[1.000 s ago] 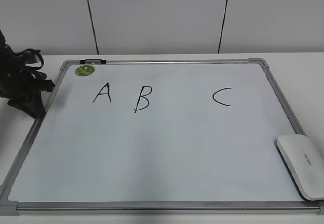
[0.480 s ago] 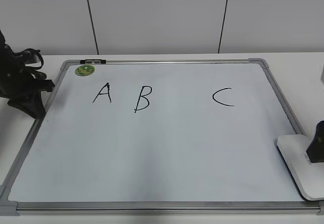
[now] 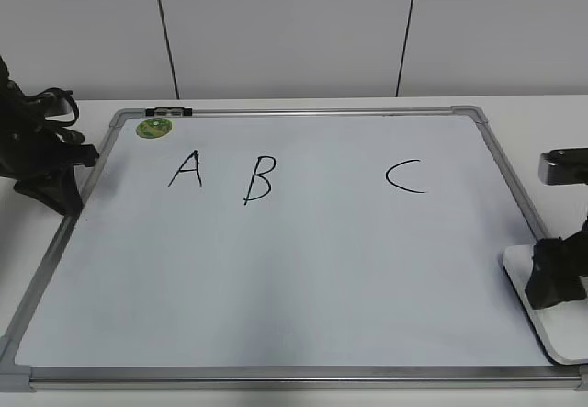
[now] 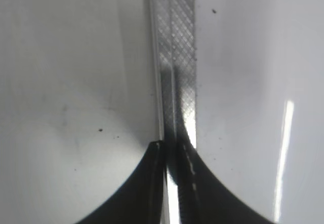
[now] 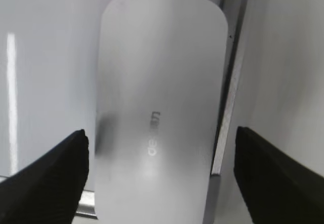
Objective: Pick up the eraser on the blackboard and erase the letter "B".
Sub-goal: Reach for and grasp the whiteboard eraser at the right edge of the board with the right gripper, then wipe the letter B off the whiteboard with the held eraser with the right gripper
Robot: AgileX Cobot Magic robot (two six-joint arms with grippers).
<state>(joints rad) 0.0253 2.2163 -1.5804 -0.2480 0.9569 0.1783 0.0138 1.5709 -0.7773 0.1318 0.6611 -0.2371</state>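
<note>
Eraser: flat white plastic block, rounded corners, faint grey lettering on top, a thin dark edge showing underneath in the exterior view. It lies at the near right corner of the blackboard, its outer side resting over the right frame rail. Untouched; not lifted.

Blackboard: white writing surface, silver-grey metal frame, grey plastic corner pieces. Black marker letters in one row across the upper half: "A", the letter "B" just right of it, "C" well apart toward the right. The "B" is whole, slightly slanted. Round green magnet near the far left corner; a small black clip sits on the top rail beside it.

Surroundings: board lies flat on a white desk. Behind it, a pale wall with two dark vertical seams.

Right pincer: spread wide, one finger on each side of the eraser, gripping nothing. Left pincer: fingertips nearly together above the board's left frame rail, with only a narrow slit between them; nothing in them.

Change against the earlier frames: one second ago the eraser lay fully exposed with no right arm in sight; half a second ago a dark finger had appeared over it; now the right arm has advanced further and covers the upper right part of the eraser in the exterior view. Left arm, letters and magnet unchanged.
</note>
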